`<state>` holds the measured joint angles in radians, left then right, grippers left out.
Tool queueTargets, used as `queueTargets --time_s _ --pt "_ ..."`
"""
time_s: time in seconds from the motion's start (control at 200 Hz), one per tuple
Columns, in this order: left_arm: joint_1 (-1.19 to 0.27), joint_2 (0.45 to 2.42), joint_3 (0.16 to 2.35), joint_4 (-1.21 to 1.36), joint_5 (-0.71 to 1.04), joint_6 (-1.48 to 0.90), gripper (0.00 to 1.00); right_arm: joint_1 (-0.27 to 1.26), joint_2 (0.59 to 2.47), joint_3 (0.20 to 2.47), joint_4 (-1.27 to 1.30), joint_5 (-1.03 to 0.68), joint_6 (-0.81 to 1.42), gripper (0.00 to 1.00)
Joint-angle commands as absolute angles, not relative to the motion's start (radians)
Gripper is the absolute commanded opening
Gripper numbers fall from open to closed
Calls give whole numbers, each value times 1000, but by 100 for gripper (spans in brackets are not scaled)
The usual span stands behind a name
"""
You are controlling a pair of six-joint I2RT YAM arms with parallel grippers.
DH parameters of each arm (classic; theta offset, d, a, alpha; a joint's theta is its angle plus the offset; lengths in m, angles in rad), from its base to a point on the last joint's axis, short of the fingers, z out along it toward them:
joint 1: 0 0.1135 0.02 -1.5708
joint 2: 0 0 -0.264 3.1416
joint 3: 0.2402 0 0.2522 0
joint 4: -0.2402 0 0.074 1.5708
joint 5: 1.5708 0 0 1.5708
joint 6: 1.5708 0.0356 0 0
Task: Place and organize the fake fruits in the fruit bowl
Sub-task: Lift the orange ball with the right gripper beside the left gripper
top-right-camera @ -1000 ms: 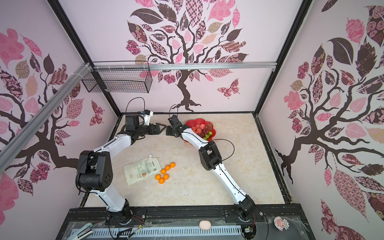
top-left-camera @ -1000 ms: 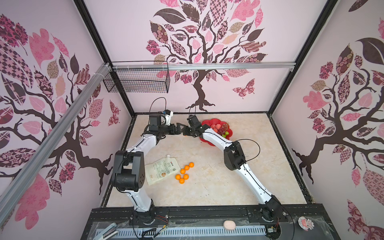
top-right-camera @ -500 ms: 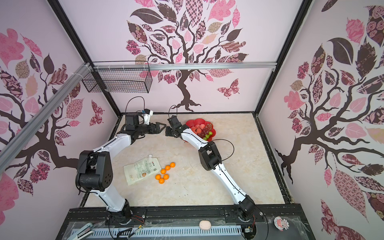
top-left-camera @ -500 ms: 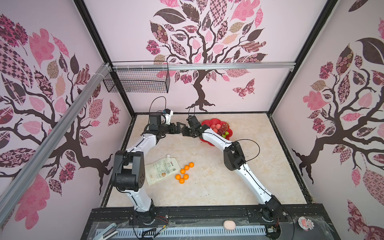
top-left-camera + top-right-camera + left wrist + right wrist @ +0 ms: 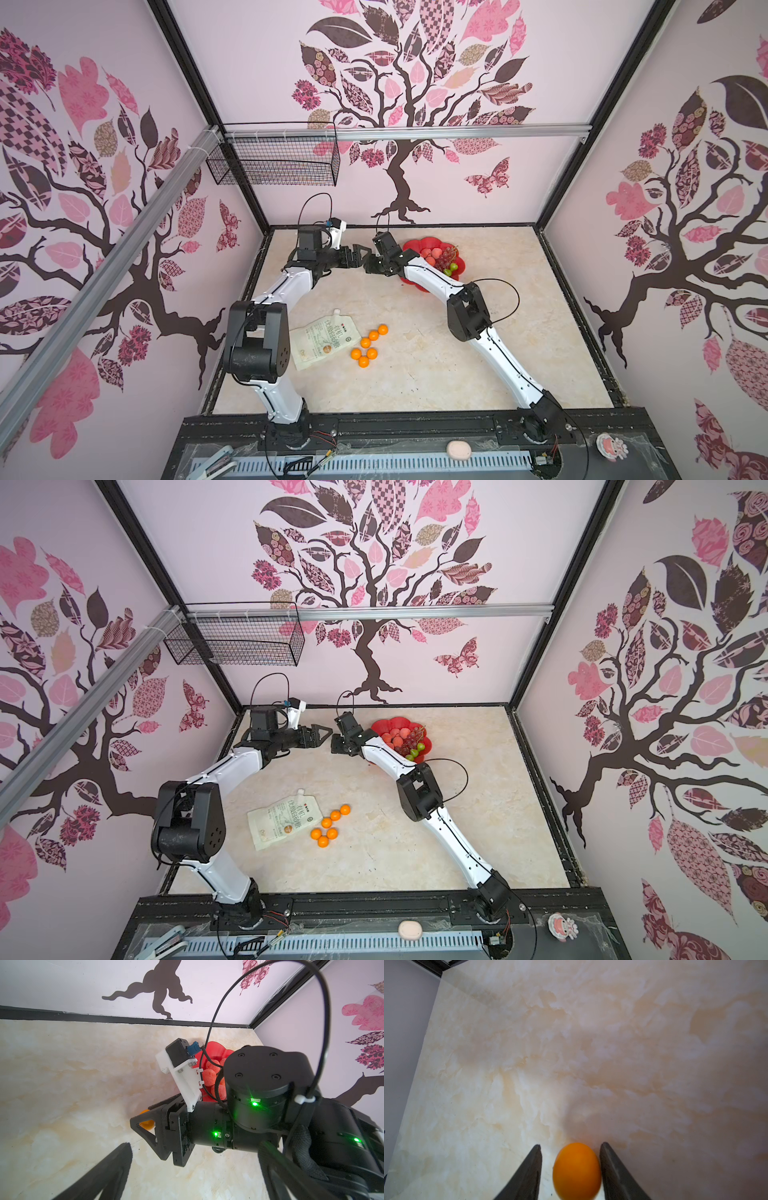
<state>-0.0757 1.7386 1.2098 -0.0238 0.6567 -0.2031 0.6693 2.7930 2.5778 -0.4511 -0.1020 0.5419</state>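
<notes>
1. Only your right wrist view shows the closing grip plainly. The right hand is closing around an orange, with a dark finger close on either side. The orange rests on the table.
2. Your left wrist view gives the outside of the right hand. The orange peeks through the finger frame of the right hand. Behind that wrist, the fruit bowl holds peaches.
3. In both top views that orange is too small to make out, but you get the layout. The fruit bowl sits at the far side of the table, right of the middle. It holds peaches, a grape bunch and small green fruits. The loose oranges lie clustered well apart from the bowl, just beside a white pouch.
4. Your right arm rises from the front rail and bends at the elbow. Its forearm crosses above the bowl's near rim, and the right hand points towards the left hand.
5. Your left arm folds at the elbow and reaches in to the far middle. The left hand has its fingers apart and empty, and its tips are near the right hand.
</notes>
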Motion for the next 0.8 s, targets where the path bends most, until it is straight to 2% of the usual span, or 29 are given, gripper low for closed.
queueTargets --time_s 0.0,0.795 --pt "-68 1753 1259 -16 664 -198 98 674 2840 2603 -498 -105 526 48" --pt "-62 1752 1269 -38 650 -187 98 673 2808 2598 -518 -85 497 38"
